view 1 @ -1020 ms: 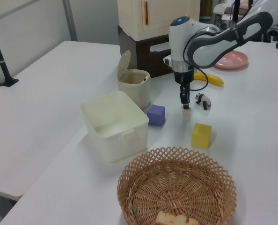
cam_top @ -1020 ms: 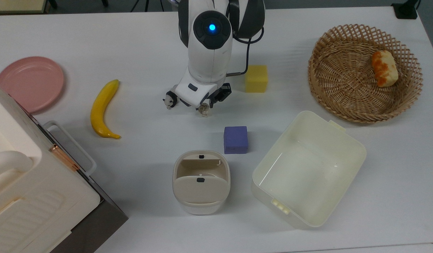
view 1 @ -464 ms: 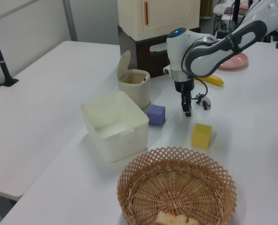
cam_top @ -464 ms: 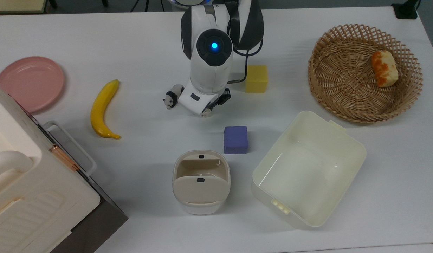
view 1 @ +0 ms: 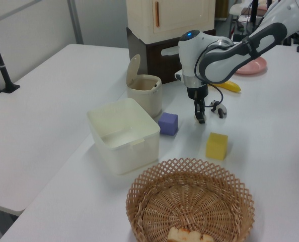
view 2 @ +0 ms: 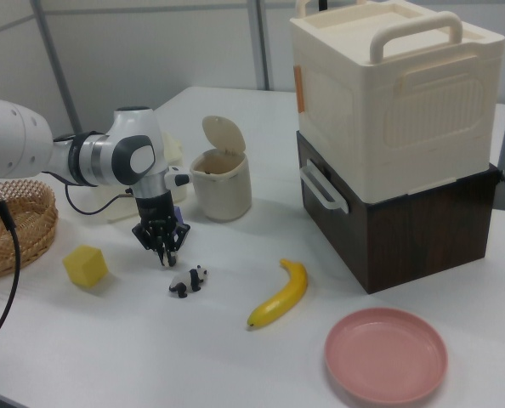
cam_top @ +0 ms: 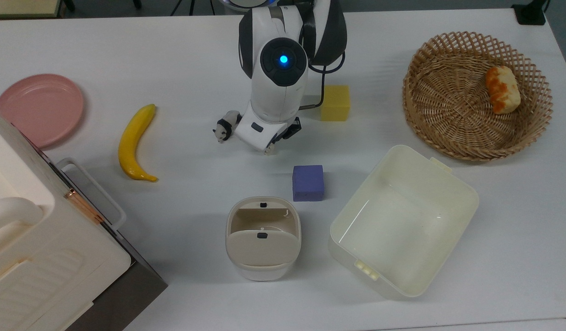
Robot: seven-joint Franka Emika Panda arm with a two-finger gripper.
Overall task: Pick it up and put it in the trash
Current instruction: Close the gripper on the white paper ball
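With my tool (view 1: 200,120) low mid-table (cam_top: 172,55), can't tell its grip; bare surface w/ purple cube (cam_top: 308,183) lies toward trash (cam_top: 263,239). No legible writing.

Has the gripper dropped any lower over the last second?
Yes. In the left view the gripper now reaches lower against the purple cube than a second ago, its tips down at the table.
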